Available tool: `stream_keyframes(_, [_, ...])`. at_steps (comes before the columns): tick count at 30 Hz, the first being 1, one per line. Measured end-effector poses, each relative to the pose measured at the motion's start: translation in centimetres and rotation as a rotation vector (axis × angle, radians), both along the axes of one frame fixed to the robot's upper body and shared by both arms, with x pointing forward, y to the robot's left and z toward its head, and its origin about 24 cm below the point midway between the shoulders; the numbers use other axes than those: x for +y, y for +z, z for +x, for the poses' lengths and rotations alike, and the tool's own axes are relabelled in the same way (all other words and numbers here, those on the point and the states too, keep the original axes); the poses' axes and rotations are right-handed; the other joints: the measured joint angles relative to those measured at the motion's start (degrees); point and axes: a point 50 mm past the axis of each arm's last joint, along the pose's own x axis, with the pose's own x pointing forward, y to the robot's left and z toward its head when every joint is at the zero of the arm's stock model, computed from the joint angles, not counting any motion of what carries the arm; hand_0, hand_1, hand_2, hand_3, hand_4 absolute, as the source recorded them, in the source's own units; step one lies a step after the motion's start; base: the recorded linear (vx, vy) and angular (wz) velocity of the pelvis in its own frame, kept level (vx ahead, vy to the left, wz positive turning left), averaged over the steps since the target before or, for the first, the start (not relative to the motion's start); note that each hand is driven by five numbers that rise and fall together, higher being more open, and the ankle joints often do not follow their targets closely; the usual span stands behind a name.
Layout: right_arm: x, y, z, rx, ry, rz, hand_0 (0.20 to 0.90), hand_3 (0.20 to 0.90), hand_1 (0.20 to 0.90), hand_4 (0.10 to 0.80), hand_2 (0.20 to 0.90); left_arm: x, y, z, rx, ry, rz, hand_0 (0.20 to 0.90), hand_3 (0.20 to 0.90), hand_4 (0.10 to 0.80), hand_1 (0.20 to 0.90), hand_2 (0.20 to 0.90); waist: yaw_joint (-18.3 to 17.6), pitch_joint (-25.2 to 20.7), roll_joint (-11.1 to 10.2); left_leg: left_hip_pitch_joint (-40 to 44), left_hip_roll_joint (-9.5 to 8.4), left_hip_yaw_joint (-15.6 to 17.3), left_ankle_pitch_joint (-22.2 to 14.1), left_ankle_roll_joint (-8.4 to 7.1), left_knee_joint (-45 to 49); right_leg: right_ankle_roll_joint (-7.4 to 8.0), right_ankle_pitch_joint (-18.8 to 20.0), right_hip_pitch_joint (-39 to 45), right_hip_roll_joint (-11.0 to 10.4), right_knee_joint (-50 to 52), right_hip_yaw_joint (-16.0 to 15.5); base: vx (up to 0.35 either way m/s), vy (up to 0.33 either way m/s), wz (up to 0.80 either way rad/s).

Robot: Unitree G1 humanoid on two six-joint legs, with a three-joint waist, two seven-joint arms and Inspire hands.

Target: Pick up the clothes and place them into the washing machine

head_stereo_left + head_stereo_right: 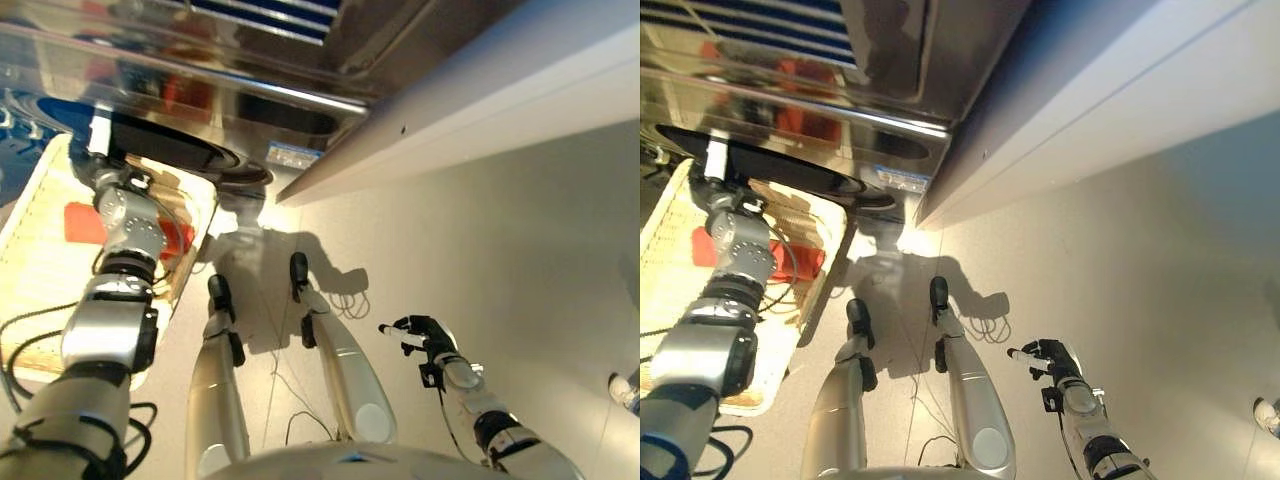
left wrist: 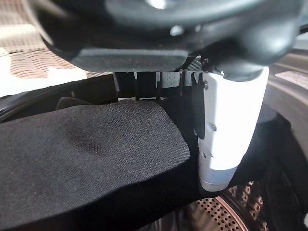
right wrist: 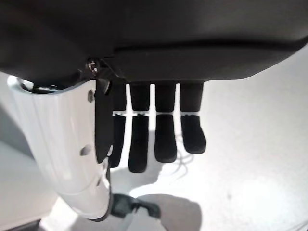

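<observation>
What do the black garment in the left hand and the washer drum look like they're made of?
The black garment looks like knitted fabric, matte, with a fine woven grain. The drum looks like metal: a shiny surface punched with rows of small holes.

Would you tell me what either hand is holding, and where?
The left hand pinches a black cloth at its edge; the right hand holds nothing.
</observation>
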Motion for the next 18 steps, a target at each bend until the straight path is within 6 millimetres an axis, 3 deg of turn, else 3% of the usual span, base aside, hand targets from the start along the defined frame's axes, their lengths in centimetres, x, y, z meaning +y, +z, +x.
stream_keyframes(11, [0.27,-0.22,-0.42,0.007,0.005,0.032,0.900,0.900,0.900,0.800,0.900,0.51,0.21,-0.02,-0.002,0.015,-0.037,0.200,0.200,0.300,0.200,0.200,-1.8,-1.1,-0.8,-4.9,1.83,1.6,-4.7,0.95,8.6,-0.16,0.2,-3.7,1.5,3.0,2.4,0.011,0.011,-0.16])
stream_keyframes(12, [0.33,-0.22,-0.40,0.006,0.008,0.032,0.900,0.900,0.900,0.800,0.900,0.46,0.28,0.03,-0.006,0.015,-0.041,0.367,0.367,0.420,0.367,0.367,-1.8,-1.1,-0.9,-4.9,1.90,1.7,-4.9,0.98,8.9,-0.11,0.1,-3.8,1.5,3.1,2.6,0.033,-0.009,-0.21])
stream_keyframes(14, [0.53,-0.17,-0.32,0.002,0.017,0.035,0.900,0.900,0.900,0.800,0.900,0.29,0.70,0.22,-0.026,0.011,-0.056,0.461,0.461,0.486,0.461,0.461,-1.8,-1.2,-0.9,-4.9,1.97,2.1,-5.1,1.08,9.1,-0.05,0.0,-4.2,1.5,3.6,2.9,0.034,-0.017,-0.09])
stream_keyframes(15, [0.62,-0.20,-0.33,0.004,0.022,0.035,0.900,0.900,0.900,0.800,0.900,0.23,0.78,0.27,-0.032,0.011,-0.065,0.461,0.461,0.486,0.461,0.461,-1.8,-1.2,-0.9,-4.9,1.99,2.1,-5.1,1.08,9.1,-0.05,0.0,-4.2,1.5,3.6,2.9,0.036,0.005,-0.01])
stream_keyframes(16, [0.72,-0.24,-0.36,0.006,0.027,0.037,0.900,0.900,0.900,0.800,0.900,0.13,0.94,0.36,-0.046,0.009,-0.084,0.384,0.384,0.431,0.384,0.384,-1.8,-1.2,-0.9,-4.9,2.01,2.1,-5.1,1.09,9.1,-0.08,0.0,-4.2,1.5,3.6,2.9,0.000,0.000,0.00])
stream_keyframes(17, [0.73,-0.25,-0.37,0.006,0.026,0.038,0.900,0.900,0.900,0.800,0.900,0.08,0.97,0.39,-0.049,0.008,-0.087,0.384,0.384,0.431,0.384,0.384,-1.8,-1.2,-0.9,-4.9,2.02,2.1,-5.1,1.08,9.1,-0.09,0.0,-4.2,1.5,3.6,2.9,0.000,0.000,0.00])
stream_keyframes(18, [0.72,-0.24,-0.36,0.005,0.023,0.040,0.900,0.900,0.900,0.800,0.900,-0.17,1.06,0.53,-0.059,0.005,-0.099,0.288,0.288,0.363,0.288,0.288,-1.9,-1.2,-0.9,-4.8,1.97,2.1,-5.0,1.07,8.9,-0.10,0.0,-4.2,1.5,3.6,2.9,0.000,0.000,0.00])
